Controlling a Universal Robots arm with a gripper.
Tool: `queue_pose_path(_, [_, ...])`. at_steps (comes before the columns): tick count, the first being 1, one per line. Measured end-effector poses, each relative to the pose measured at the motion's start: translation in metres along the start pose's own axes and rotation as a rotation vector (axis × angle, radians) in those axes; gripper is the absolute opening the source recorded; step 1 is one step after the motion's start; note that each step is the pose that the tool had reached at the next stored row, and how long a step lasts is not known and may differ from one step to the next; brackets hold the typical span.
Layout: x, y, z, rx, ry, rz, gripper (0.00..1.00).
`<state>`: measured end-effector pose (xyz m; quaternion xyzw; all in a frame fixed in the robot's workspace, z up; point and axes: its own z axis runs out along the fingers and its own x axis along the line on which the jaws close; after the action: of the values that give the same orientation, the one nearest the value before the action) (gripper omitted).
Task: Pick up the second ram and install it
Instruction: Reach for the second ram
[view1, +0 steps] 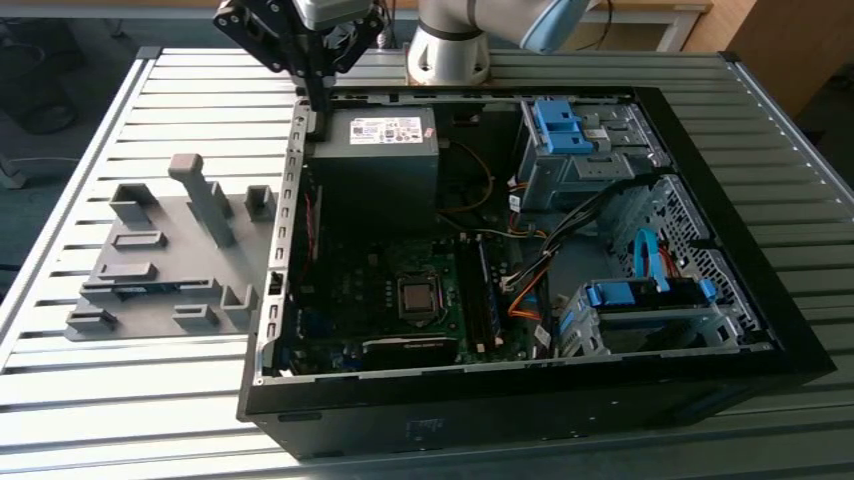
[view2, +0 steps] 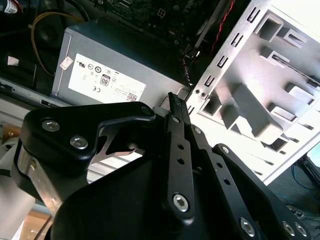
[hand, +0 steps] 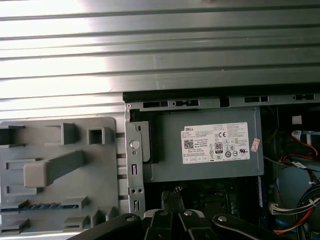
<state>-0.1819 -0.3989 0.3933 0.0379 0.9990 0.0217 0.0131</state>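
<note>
"Exterior view gives you the whole bench: the black computer case (view1: 534, 405) lying open on the ribbed metal table (view1: 134, 420), with the grey plastic holder tray (view1: 180, 275) just beside it on the exterior view's left. Where's the arm?"

"Up at the far side, over the case's far left corner, near the boxy grey power supply (view1: 380, 170). The gripper (view1: 322, 106) is black, and its fingers look drawn together into one thin blade. I can see nothing between them."

"Does the second wrist view agree?"

"It does. From there the gripper (view2: 172, 96) is flat black bars studded with round bolts, tapering to a closed tip. Beyond it are the power supply (view2: 115, 65) with its white label and the holder tray (view2: 235, 137), its blocks pale and sharp-edged in the light."

"And the second ram?"

"It's lying in the holder tray, well apart from the gripper and not picked up. From outside, the second ram (view1: 134, 290) is just a dark sliver with a touch of blue, low between blocks at the tray's near left. The first wrist view serves it better — there the second ram (hand: 35, 206) is a thin dark stick, bluish along its length, seated between grey blocks of the holder tray (hand: 95, 175). That view also catches the gripper (hand: 171, 196), the power supply (hand: 210, 150), the case's punched steel flange (hand: 135, 170) and the shiny slats of the table (hand: 150, 50)."
</note>
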Motion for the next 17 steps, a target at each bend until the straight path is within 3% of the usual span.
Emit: queue_pose_path(17, [0.0046,-0.0004,-0.0001,0.0000,0.0000,0.000,0.11])
